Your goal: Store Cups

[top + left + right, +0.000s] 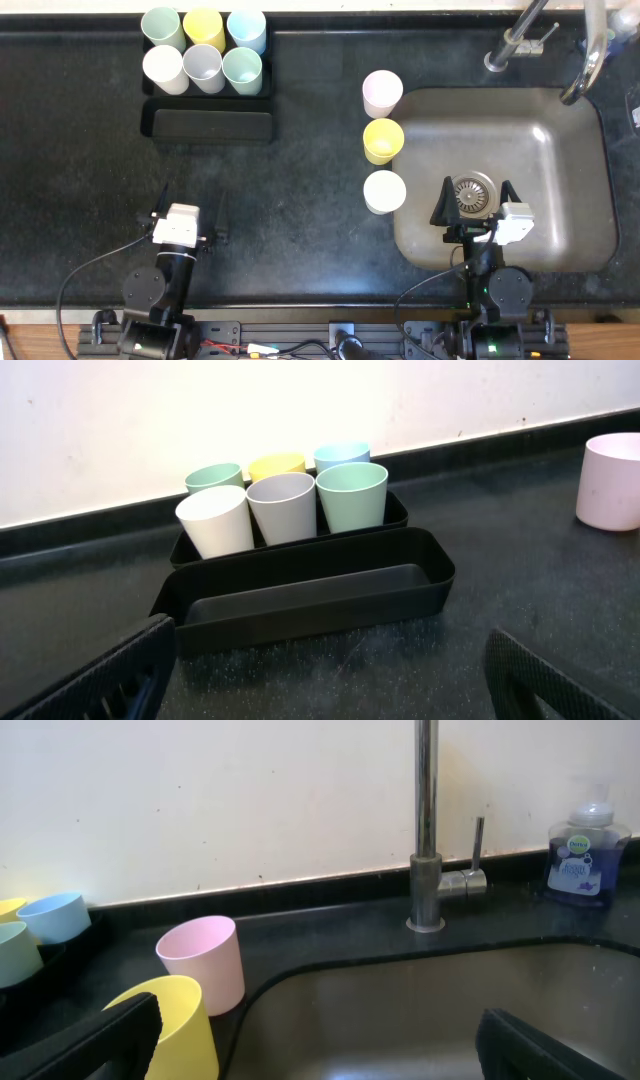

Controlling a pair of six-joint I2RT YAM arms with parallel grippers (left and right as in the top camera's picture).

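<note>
Your left pincer (pixel 188 207) hangs released, fingers wide. Straight ahead sits the empty tray (pixel 300 610), with six cups (pixel 285 505) racked just beyond. Your right pincer (pixel 477 196), also released, is over the sink (pixel 560 150). Top view: white cup (pixel 385 191) just to its left, yellow cup (pixel 383 140) and pink cup (pixel 382 92) ahead-left. Right wrist view adds a soap bottle (pixel 578 850) ahead-right.

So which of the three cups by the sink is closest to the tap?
The pink cup. It stands at the far end of the row, with the yellow cup in the middle and the white cup at the near end.
</note>
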